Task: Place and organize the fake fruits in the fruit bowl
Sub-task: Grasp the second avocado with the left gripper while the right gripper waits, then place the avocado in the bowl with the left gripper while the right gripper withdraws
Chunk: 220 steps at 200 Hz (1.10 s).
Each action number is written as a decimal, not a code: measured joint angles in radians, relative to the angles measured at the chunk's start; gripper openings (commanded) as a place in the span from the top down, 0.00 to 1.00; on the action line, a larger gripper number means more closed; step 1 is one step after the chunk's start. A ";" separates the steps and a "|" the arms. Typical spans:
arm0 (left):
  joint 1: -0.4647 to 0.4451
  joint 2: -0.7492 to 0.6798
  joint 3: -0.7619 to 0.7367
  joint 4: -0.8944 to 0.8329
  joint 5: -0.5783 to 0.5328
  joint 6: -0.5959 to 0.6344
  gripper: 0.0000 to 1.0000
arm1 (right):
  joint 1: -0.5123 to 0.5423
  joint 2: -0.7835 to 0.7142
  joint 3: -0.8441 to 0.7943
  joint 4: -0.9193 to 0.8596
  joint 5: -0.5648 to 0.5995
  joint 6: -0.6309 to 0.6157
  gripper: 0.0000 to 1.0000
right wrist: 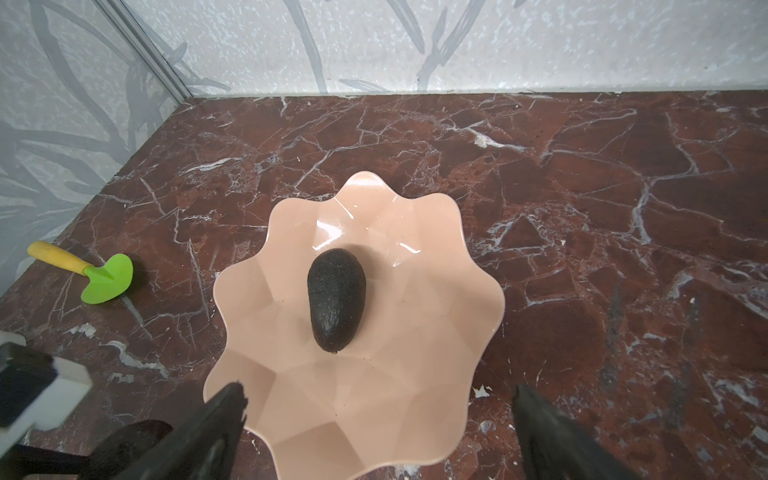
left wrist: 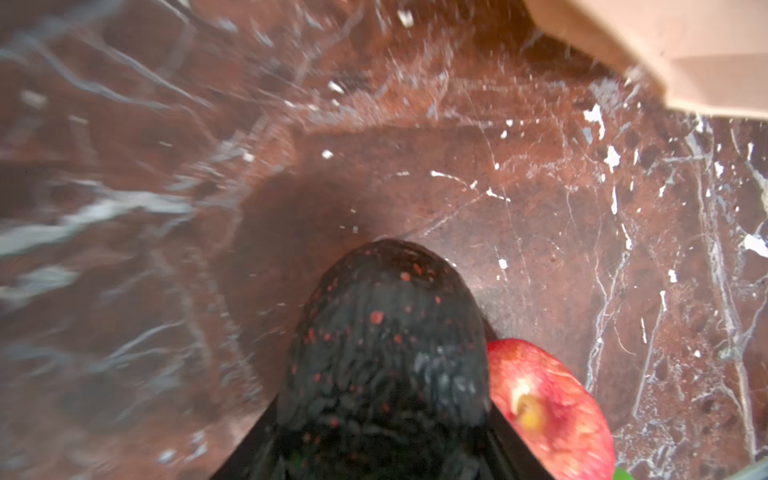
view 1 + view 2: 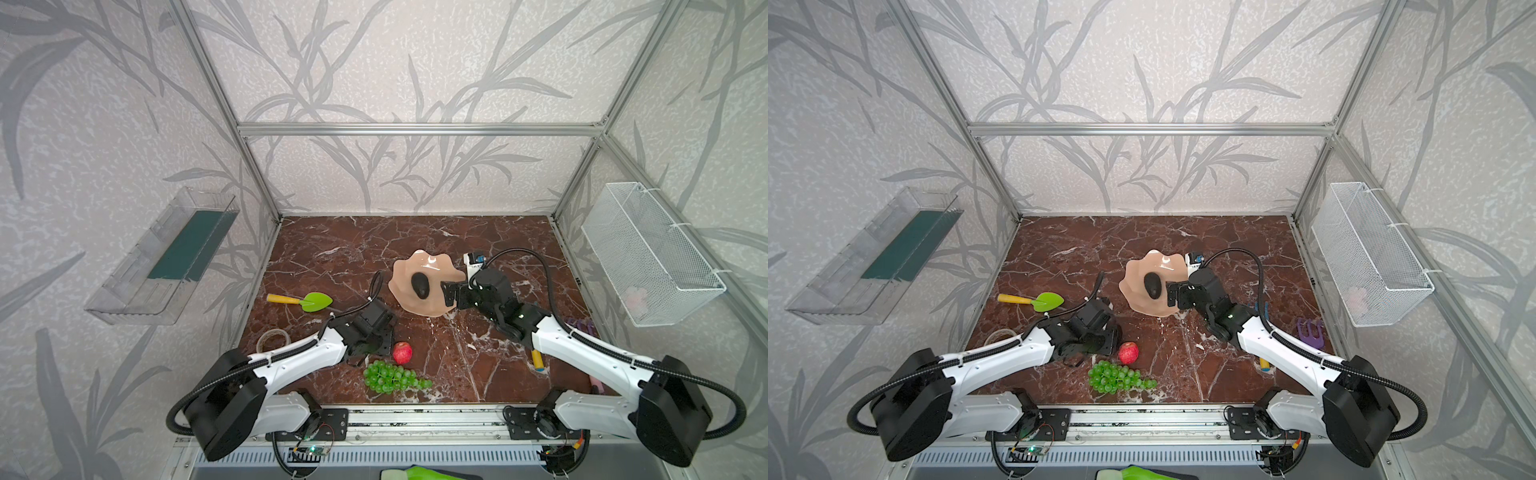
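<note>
Top views high at the front looking down, left wrist close on avocado [image 2: 382, 365], right wrist over bowl [image 1: 374, 399]

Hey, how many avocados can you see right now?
2. One avocado lies in the fruit bowl; the second avocado is clamped in the left claw, beside the apple. No others show, though the arms could hide one.

Avocado: a dark, red-flecked avocado [image 2: 386, 349] fills the lower centre of the frame.
Left hand: the left hand [image 2: 382, 440] is closed on it, with black fingers [image 2: 249, 449] flanking both sides.
Apple: a red apple [image 2: 548, 407] sits at lower right, just beside the avocado.
Fruit bowl: the peach edge of the fruit bowl [image 2: 685, 54] shows in the upper right corner.
Counter: the counter [image 2: 540, 208] is red-brown veined marble, blurred on the left.
</note>
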 measured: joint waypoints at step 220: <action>-0.018 0.631 0.783 0.043 0.112 0.172 0.48 | -0.091 -0.439 -0.156 -0.149 0.071 0.033 0.01</action>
